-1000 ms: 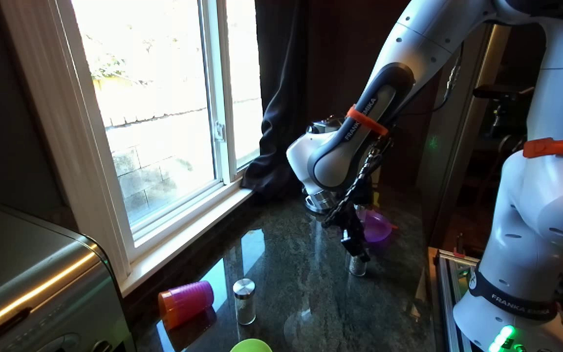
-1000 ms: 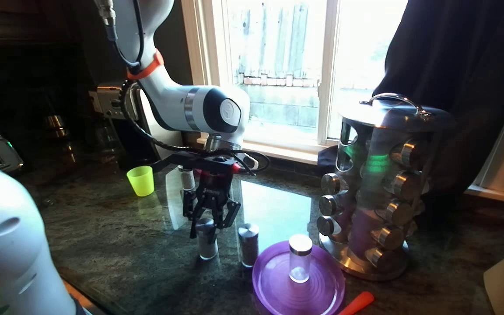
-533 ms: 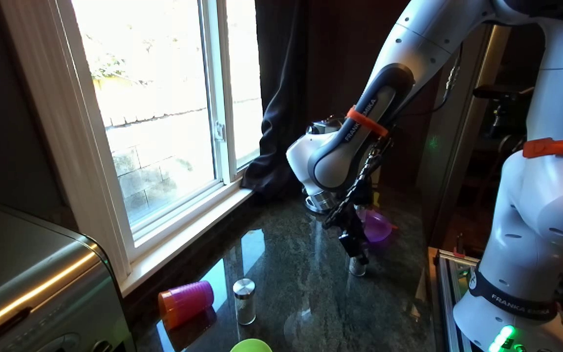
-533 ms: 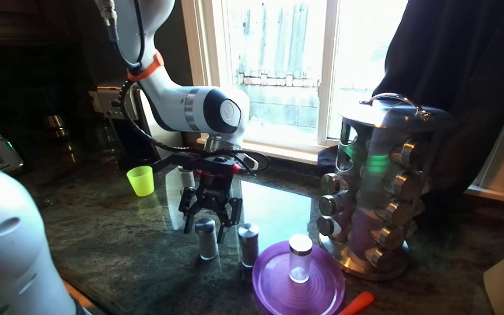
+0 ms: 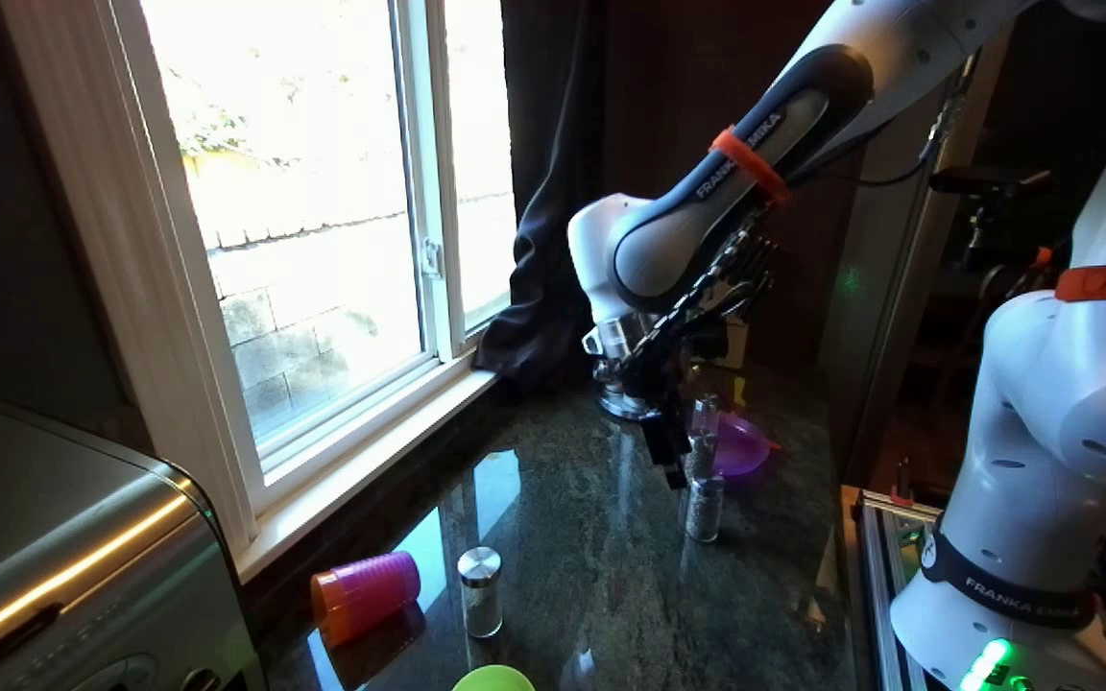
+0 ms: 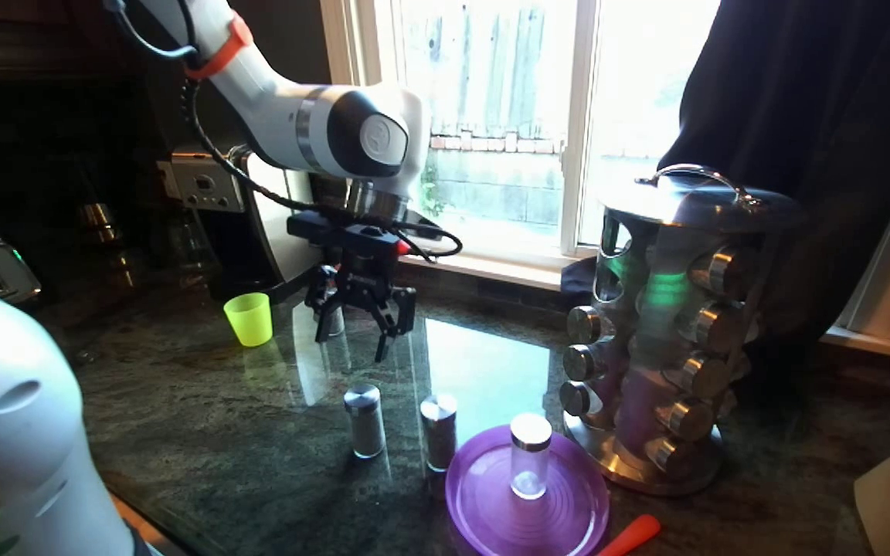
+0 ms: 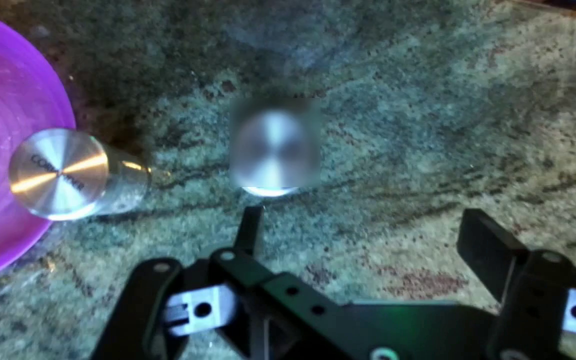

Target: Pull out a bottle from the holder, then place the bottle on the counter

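Observation:
The bottle, a small glass jar with a silvery cap, stands upright on the dark polished counter. In the wrist view its cap shows beyond the left finger, apart from it. My gripper hangs above the bottle with its jaws spread wide. Only bare stone shows between the fingertips of the gripper in the wrist view. The holder, an upright silvery rack with tiers of capped jars, stands at the right; an upper slot on its near left side looks vacant.
Another jar stands right of the bottle, beside a purple plate carrying a further jar. An orange utensil lies by the plate. A yellow-green cup, a tipped pink-orange cup and a jar are farther off.
A second ago the fingers were around the bottle at the counter. They spread apart, and the gripper has since risen clear of it. The bottle has stayed standing in place.

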### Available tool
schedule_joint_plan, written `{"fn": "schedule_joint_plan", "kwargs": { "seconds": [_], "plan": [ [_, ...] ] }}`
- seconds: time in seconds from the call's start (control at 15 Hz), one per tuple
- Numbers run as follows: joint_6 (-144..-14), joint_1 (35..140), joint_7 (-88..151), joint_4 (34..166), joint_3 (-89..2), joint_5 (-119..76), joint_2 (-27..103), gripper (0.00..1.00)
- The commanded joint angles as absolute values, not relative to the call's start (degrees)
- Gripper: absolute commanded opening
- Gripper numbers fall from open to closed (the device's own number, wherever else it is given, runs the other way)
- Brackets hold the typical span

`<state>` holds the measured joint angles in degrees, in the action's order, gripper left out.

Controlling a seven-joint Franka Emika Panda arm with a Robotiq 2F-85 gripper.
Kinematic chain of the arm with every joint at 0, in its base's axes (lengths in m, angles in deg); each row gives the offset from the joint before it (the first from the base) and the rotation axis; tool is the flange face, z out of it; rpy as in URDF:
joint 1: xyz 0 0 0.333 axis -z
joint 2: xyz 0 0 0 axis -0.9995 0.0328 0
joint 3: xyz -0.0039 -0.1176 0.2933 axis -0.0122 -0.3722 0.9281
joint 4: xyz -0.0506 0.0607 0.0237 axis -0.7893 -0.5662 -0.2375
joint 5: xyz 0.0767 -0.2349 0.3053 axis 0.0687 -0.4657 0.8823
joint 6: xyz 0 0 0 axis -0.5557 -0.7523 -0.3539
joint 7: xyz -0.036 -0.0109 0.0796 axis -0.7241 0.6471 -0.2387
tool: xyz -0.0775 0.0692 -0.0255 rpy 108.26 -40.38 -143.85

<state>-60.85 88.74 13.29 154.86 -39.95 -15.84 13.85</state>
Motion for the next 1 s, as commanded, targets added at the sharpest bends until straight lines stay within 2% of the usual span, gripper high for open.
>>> {"fn": "schedule_joint_plan", "kwargs": {
  "seconds": [0.0,0.33,0.4,0.47,0.67,0.93],
  "plan": [
    [-61.3,88.6,10.3,158.4,-41.7,-13.2,0.1,1.0],
    [-61.1,89.4,-1.4,160.4,-48.3,-16.3,-14.6,1.0],
    [-56.5,88.7,-7.5,159.1,-51.7,-14.9,-15.3,1.0],
    [-59.6,88.6,0.2,156.9,-48.1,-15.7,-9.7,1.0],
    [-56.8,88.9,-6.1,157.6,-52.0,-15.6,-14.3,1.0],
    [-56.8,88.5,-6.5,158.2,-51.9,-15.5,-14.5,1.0]
  ]
}}
